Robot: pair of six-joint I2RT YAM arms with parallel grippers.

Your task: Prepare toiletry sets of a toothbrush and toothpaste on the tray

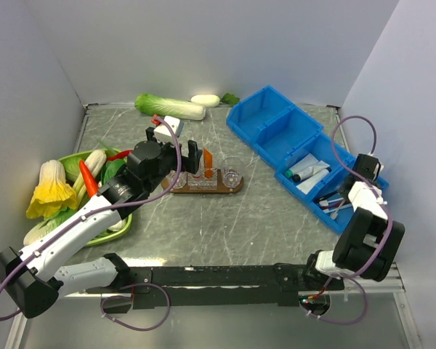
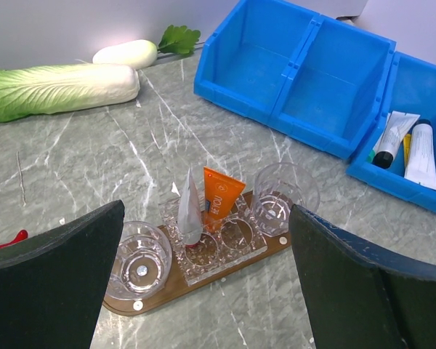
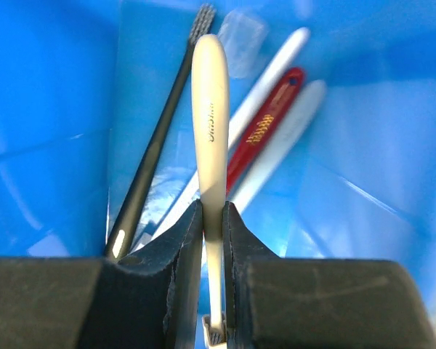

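The blue bin [image 3: 51, 109] is sitting on my right, my right gripper [image 3: 212, 218] reaching inside it. The tray [image 2: 127, 305] is lying mid-table below my left gripper [image 1: 178, 153], whose fingers are standing wide apart, holding nothing. The orange toothpaste [image 2: 219, 198] is standing upright in the tray's clear holder [image 2: 236, 243]. I am clamping the beige toothbrush [image 3: 209, 109] by its handle over the bin's other brushes [image 3: 149, 153]

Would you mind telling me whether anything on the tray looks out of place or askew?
Nothing spilled or damaged. On the tray, the orange toothpaste stands tilted in the clear holder beside a pale tube, while the two clear cups sit empty.
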